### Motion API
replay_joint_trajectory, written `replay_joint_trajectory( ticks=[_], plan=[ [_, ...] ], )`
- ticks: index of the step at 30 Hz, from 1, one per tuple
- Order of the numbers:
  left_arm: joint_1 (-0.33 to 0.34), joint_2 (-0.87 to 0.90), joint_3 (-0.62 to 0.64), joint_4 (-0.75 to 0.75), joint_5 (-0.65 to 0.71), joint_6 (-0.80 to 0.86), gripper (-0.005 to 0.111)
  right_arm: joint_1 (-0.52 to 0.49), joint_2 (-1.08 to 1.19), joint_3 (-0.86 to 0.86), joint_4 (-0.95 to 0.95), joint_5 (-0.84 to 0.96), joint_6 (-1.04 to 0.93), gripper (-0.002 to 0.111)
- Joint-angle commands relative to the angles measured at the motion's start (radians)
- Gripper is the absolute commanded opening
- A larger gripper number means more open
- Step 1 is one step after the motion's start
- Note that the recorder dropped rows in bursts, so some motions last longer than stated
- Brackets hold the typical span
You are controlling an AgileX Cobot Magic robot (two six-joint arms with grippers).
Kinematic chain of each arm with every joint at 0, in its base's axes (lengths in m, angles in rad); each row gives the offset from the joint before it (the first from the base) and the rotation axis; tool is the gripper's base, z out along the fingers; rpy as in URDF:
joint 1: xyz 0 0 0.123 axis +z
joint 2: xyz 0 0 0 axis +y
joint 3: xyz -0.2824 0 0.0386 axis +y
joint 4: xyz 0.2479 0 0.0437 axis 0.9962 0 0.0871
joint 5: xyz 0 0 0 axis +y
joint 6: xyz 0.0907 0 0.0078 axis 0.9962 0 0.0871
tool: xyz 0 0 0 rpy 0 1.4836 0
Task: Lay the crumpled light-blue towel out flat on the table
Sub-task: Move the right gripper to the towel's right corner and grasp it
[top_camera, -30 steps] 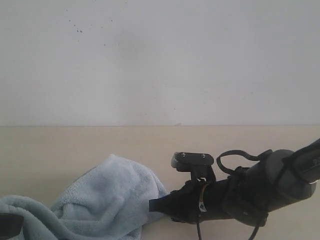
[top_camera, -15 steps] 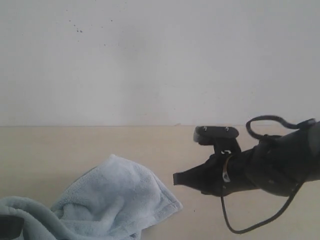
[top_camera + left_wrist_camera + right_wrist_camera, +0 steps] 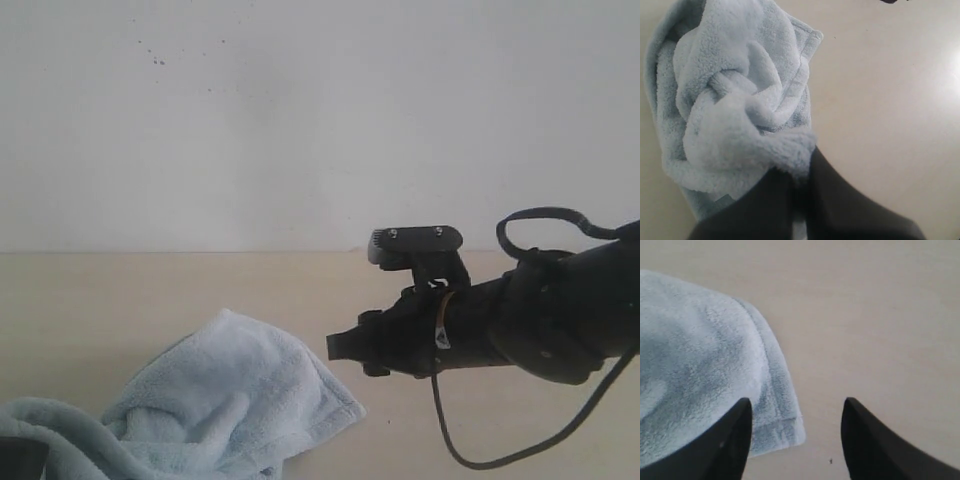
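Right wrist view: right hand [image 3: 796, 407] spread, poised over the towel [image 3: 700, 355] corner; left wrist view: left hand [image 3: 799, 175] apparently pinching a towel fold.

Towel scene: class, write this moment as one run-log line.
towel crumpled on table | left gripper shut on towel | right gripper open near towel corner

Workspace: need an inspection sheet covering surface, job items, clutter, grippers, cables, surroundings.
Surface: table beige, smooth.
Job's things: towel crumpled in a heap; one hemmed corner lies flat.
Clutter: nothing seen.
Grippers: left gripper shut on a towel fold; right gripper open, holding nothing, poised over the hemmed corner.
Cables: black cable loops below the right arm, low near the table; contact cannot be told.
Surroundings: white wall, a few dark specks.
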Motion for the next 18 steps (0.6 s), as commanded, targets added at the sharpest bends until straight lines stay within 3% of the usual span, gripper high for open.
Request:
replay_joint_trajectory(
  ticks=[1, 18],
  plan=[
    [0.002, 0.001, 0.005, -0.001, 0.006, -0.007, 0.004, 0.021, 0.039, 0.004, -0.008, -0.041, -0.013, 0.049],
    [0.002, 0.001, 0.005, -0.001, -0.010, -0.007, 0.004, 0.021, 0.201, -0.025, -0.008, -0.114, 0.029, 0.049]
  ],
)
